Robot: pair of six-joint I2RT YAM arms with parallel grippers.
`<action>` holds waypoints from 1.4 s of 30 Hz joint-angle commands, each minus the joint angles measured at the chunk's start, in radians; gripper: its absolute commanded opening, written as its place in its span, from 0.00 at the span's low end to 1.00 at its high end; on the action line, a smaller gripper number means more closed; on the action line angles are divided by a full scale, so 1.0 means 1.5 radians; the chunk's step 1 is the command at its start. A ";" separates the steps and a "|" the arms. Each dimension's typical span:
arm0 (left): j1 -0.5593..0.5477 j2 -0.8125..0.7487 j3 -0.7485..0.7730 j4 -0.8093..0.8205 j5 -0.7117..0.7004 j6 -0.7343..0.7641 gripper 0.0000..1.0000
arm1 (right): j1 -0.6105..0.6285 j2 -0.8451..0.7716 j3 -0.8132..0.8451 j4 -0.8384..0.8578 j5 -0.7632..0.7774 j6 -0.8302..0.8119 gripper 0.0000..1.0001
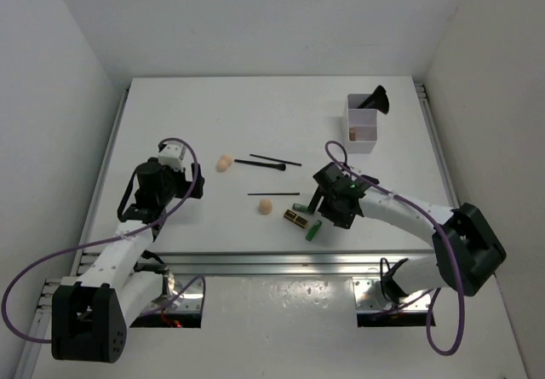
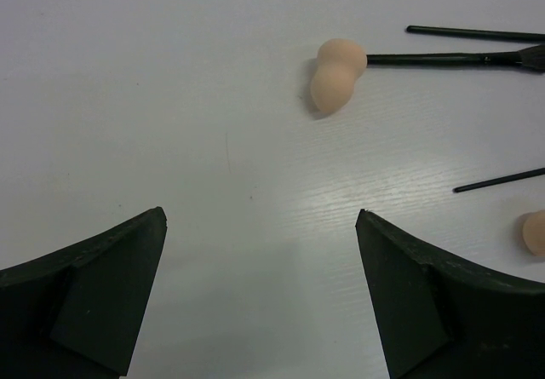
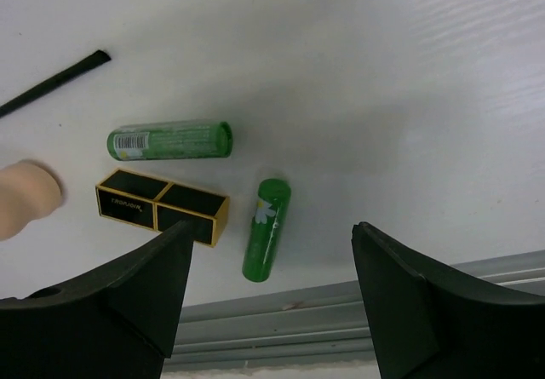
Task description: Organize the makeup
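Observation:
My right gripper (image 3: 272, 226) hangs open above the table's near edge. A daisy-marked green tube (image 3: 266, 228) lies on the table between its fingers, untouched. Left of that tube are the black-gold lipstick (image 3: 162, 206), a second green tube (image 3: 170, 140), a peach sponge (image 3: 25, 196) and a thin black pencil (image 3: 55, 81). My left gripper (image 2: 260, 217) is open over bare table, short of the other peach sponge (image 2: 336, 74). A black brush (image 2: 460, 57) and two pencils (image 2: 473, 31) (image 2: 498, 180) lie beyond it. In the top view the right gripper (image 1: 319, 209) is by the tubes (image 1: 313, 231).
A translucent white two-compartment box (image 1: 363, 123) stands at the back right, with a fluffy black brush (image 1: 379, 100) sticking out of its far compartment and a small copper item (image 1: 352, 132) in the near one. A metal rail (image 3: 341, 319) runs along the table's near edge.

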State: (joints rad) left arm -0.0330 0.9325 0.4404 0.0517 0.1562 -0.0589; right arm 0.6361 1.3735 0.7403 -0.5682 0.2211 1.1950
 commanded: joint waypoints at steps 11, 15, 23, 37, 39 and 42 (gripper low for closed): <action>-0.008 -0.062 -0.056 0.082 -0.007 -0.037 1.00 | 0.032 0.068 -0.008 0.030 0.020 0.147 0.64; -0.008 -0.076 -0.056 0.069 -0.014 -0.013 1.00 | 0.031 0.078 -0.027 0.048 0.002 0.164 0.64; -0.008 -0.082 -0.070 0.084 -0.022 -0.014 1.00 | 0.031 0.097 -0.040 0.048 -0.005 0.182 0.61; 0.006 -0.102 -0.082 0.090 -0.028 -0.026 1.00 | 0.007 0.116 -0.065 0.042 0.002 0.168 0.27; 0.006 -0.102 -0.082 0.090 -0.028 -0.026 1.00 | 0.006 0.112 -0.066 0.036 0.007 0.168 0.21; 0.006 -0.102 -0.082 0.090 -0.028 -0.026 1.00 | 0.000 0.104 -0.059 0.021 0.022 0.147 0.11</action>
State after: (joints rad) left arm -0.0334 0.7944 0.3222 0.1444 0.1192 -0.0875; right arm 0.6464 1.5124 0.6750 -0.5018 0.2153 1.4345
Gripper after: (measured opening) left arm 0.997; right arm 0.203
